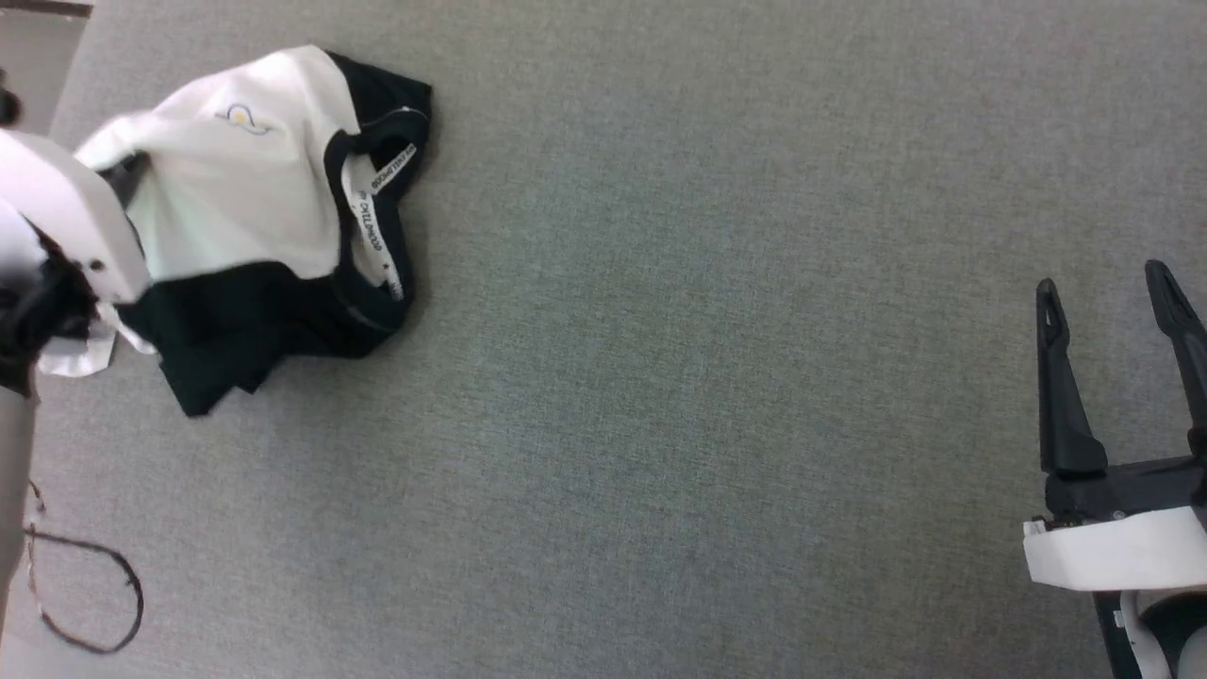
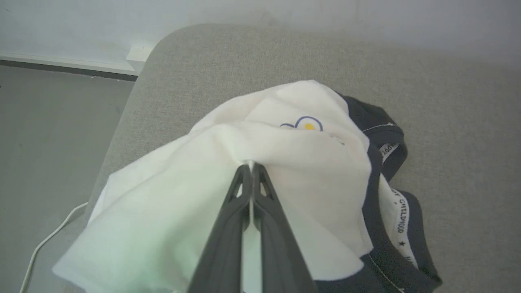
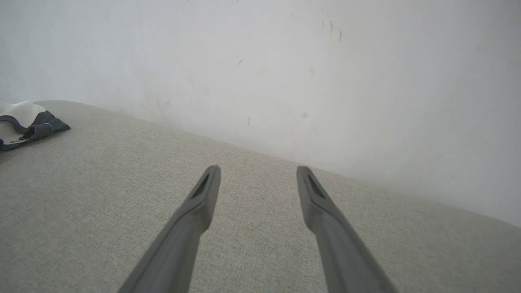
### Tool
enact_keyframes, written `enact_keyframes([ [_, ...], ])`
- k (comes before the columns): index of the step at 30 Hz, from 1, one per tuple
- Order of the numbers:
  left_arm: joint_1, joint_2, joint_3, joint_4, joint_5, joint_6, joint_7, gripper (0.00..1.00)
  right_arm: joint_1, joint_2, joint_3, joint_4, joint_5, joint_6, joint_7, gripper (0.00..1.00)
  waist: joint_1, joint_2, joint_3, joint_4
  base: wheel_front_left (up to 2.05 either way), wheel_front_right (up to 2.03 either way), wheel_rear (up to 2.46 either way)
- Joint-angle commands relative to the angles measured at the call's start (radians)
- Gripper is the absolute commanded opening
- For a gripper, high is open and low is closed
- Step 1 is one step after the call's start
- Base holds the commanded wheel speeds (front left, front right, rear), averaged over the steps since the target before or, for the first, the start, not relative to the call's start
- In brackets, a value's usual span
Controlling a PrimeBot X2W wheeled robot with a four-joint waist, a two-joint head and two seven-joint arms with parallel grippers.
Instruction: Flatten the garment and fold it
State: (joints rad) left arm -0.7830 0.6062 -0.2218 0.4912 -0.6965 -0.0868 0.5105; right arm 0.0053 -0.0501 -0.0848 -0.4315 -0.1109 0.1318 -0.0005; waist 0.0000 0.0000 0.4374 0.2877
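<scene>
The left gripper [image 2: 249, 166] is seen with its jaws pressed together, and a ridge of white cloth from the garment [image 2: 325, 183] is pinched between the tips. Creases in the white cloth are gathered toward that pinch. Just beyond the tips, a small outline logo [image 2: 303, 124] with a yellow dot is shown on the white chest. To the right of it in the left wrist view, the black collar [image 2: 376, 162] is turned open, and a white neck tape [image 2: 401, 221] with dark print is exposed inside it.

In the head view the garment [image 1: 236, 198] is found bunched at the far left of a grey cloth-covered surface [image 1: 707, 377], with a black sleeve [image 1: 245, 330] spread below the white part. Part of its left side is hidden by the pale arm [image 1: 57, 217].

The right gripper [image 1: 1101, 280] is held at the lower right of the head view, well apart from the garment, with its jaws spread wide and nothing between them. In its own wrist view the same wide gap is shown above bare grey fabric, and a corner of the garment [image 3: 24, 118] is seen at the far left edge, before a pale wall [image 3: 285, 61].

A dark cable [image 1: 123, 575] is looped at the lower left of the head view.
</scene>
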Motion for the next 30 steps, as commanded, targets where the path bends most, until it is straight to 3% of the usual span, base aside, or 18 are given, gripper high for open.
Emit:
enact_keyframes([
  [1, -0.03, -0.002, 0.02, -0.004, -0.017, -0.002, -0.022, 0.0, -0.007, 0.0, -0.002, 0.012, 0.016, -0.001, -0.011, 1.0, 0.0, 0.0, -0.022, 0.003, 0.0, 0.0, 0.0],
  [15, -0.194, -0.022, 0.091, -0.133, -0.078, 0.022, -0.065, 0.0, 0.003, 0.0, -0.023, 0.147, 0.129, -0.001, -0.117, 1.0, 0.0, 0.0, -0.185, 0.009, 0.0, 0.0, 0.0],
  [30, -0.474, -0.21, 0.088, -0.269, -0.138, 0.173, -0.036, 0.0, 0.055, 0.0, -0.041, 0.285, 0.234, -0.001, -0.221, 1.0, 0.0, 0.0, -0.37, -0.087, 0.0, 0.0, 0.0],
])
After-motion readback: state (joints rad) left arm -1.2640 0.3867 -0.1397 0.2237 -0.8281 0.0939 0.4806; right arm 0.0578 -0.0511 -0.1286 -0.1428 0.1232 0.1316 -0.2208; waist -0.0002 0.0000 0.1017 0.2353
